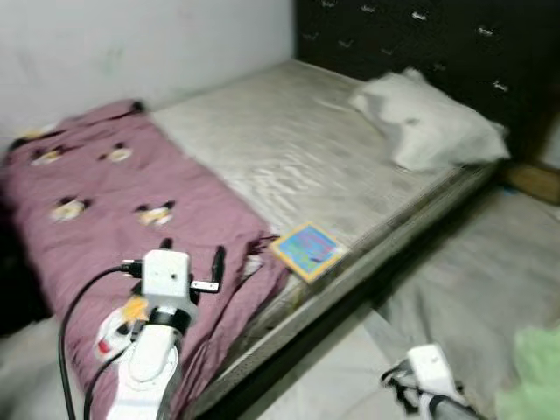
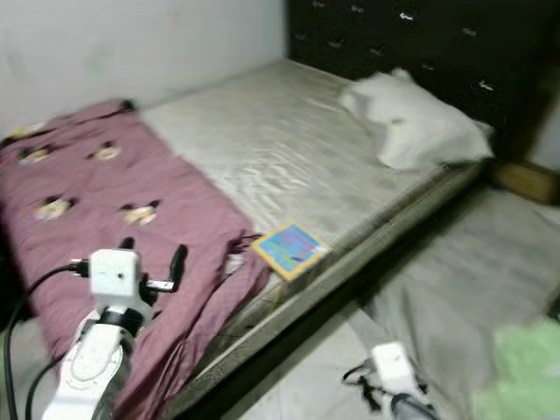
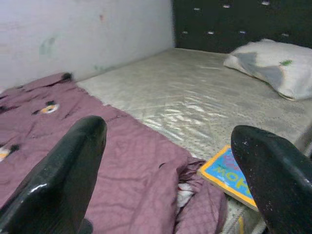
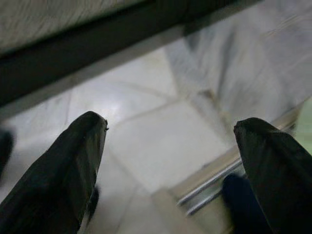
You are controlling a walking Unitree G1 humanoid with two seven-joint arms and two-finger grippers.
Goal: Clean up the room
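My left hand (image 1: 191, 254), fingers spread wide and empty, hovers over the maroon quilt (image 1: 114, 201) near the blue book (image 1: 306, 249) at the mattress (image 1: 289, 149) edge; I should approach level. My right hand (image 4: 170, 161), also wide, hangs above the floor (image 4: 146, 136).

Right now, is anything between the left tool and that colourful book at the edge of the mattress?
Nothing visible blocks it. The left tool is open above the maroon blanket; the book lies beyond it on the bare mattress, beside the blanket's bunched edge.
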